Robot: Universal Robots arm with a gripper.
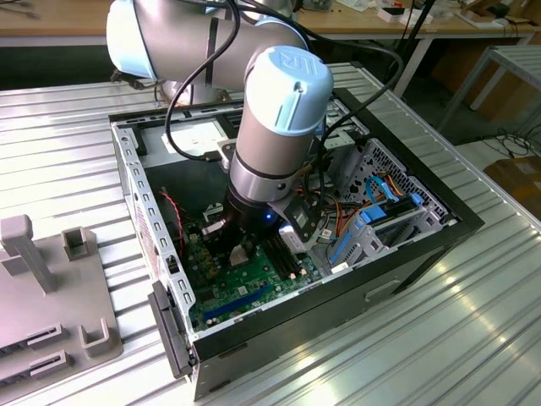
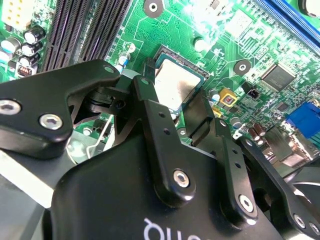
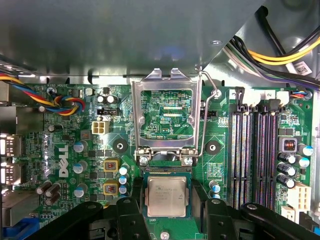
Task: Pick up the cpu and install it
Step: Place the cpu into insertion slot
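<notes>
Cpu point(image 3: 167, 196) seating looks like the step in hand: the plain silver-grey square lies flat in its socket on the green motherboard point(image 3: 65, 125), beside the hinged socket frame point(image 3: 136, 115), which stands open. The claw point(image 3: 169, 205) is closed on the chip, a finger against each side. Letting go calls for a straight retreat that doesn't nudge it.

Exterior view: arm point(image 1: 275, 127) blocks the middle of the motherboard point(image 1: 254, 292). Second wrist view: claw point(image 2: 172, 97) covers one side of the cpu point(image 2: 175, 82), contact unclear. First wrist view: claw cut off at picture edge.
</notes>
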